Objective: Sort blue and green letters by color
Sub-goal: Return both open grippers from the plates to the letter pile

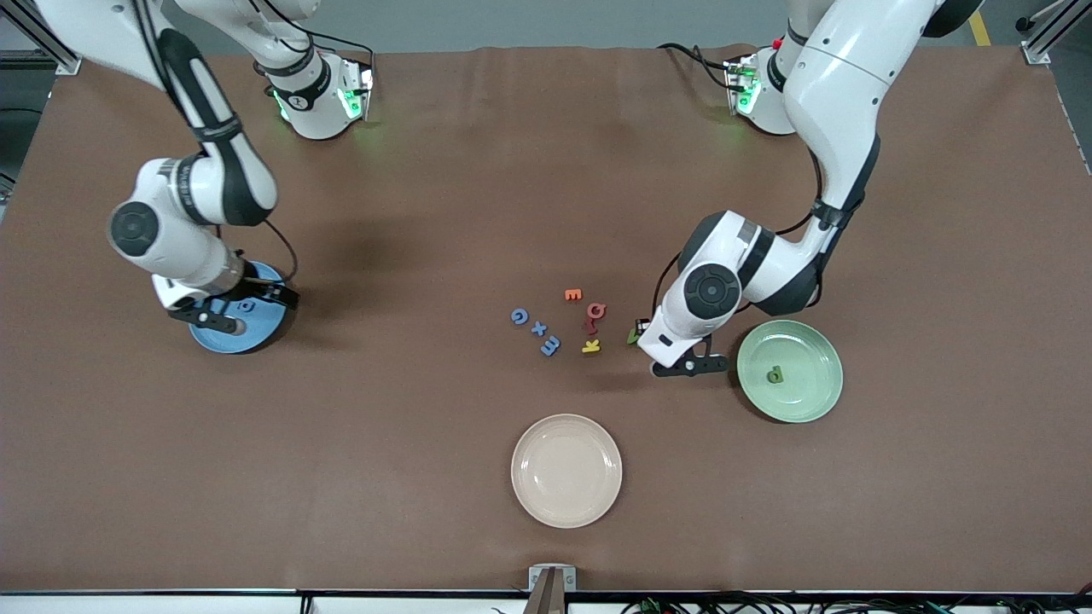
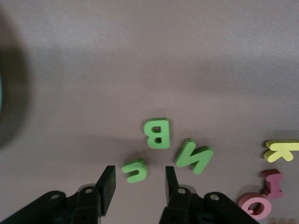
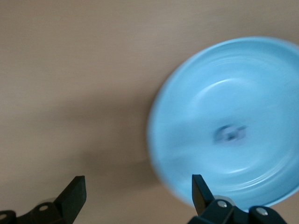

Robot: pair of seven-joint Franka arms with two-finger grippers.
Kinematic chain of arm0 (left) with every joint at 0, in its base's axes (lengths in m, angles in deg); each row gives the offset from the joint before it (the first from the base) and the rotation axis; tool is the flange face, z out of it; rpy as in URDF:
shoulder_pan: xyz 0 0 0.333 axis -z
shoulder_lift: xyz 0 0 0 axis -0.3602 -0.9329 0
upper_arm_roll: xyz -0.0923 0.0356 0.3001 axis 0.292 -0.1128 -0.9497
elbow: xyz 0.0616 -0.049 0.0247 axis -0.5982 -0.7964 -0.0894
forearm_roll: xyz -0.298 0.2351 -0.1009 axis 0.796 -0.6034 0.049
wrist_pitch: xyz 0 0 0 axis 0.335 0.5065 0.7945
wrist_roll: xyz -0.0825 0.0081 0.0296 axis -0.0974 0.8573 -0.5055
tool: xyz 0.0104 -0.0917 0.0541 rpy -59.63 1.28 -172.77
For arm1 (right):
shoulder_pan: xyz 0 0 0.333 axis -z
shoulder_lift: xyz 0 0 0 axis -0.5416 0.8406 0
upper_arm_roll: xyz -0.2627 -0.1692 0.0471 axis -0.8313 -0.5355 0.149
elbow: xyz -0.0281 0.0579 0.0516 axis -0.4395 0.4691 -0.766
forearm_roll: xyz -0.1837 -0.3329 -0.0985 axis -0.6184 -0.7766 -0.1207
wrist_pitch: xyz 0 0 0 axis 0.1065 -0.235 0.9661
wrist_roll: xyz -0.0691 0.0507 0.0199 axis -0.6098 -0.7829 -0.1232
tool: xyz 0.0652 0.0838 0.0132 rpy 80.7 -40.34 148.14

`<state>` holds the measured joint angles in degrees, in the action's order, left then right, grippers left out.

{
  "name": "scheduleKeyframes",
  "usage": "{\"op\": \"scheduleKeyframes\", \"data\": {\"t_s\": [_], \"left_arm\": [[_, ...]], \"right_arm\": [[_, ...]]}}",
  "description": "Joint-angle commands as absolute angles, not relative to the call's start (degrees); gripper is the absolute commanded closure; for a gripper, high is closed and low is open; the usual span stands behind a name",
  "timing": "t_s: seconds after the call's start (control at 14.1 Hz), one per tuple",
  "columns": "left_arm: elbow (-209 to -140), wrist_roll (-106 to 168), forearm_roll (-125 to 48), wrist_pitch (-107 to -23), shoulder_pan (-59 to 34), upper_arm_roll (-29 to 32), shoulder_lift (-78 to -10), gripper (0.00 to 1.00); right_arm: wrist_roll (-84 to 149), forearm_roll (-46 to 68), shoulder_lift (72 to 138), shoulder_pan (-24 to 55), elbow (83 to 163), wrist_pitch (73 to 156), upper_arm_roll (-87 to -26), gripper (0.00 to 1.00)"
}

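Note:
In the left wrist view three green letters lie close together on the brown table: a B, an N and a small curved one. My left gripper hangs open low over them, the small letter just ahead of its fingertips and nothing held. In the front view the left gripper hides most of these. Another green letter lies in the green plate. Three blue letters sit mid-table. My right gripper is wide open and empty over the rim of the blue plate, which holds one blue letter.
An orange E, a red Q, another red letter and a yellow K lie between the blue letters and the left gripper. A beige plate sits nearer to the front camera than the letters.

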<state>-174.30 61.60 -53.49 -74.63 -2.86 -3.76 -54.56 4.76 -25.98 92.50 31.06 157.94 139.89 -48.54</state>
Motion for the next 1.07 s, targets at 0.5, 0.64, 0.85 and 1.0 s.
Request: {"op": "scheduleKeyframes", "data": {"t_s": [0.5,0.64,0.85,1.0], "left_arm": [[-179.3,63.2,-54.7,-79.7,-2.9,-3.8,-54.5,0.40],[-180.0,63.1,-54.7,-79.6,-3.0,-3.8,-54.2,0.38],[-180.3,63.2,-54.7,-79.6,-3.0,-3.8,-54.2,0.36],[-180.7,63.2,-54.7,-79.7,-3.0,-3.8,-54.2,0.36]], "right_arm": [[-54.5,-25.3,104.8,3.6,136.0,132.7,-48.8,0.00],[-61.1,-25.3,108.9,0.6,131.8,132.8,-48.9,0.00],[-71.4,-25.7,115.0,-2.7,125.8,132.8,-48.9,0.00],[-77.7,-26.0,118.9,-4.1,121.7,132.8,-48.9,0.00]]}}
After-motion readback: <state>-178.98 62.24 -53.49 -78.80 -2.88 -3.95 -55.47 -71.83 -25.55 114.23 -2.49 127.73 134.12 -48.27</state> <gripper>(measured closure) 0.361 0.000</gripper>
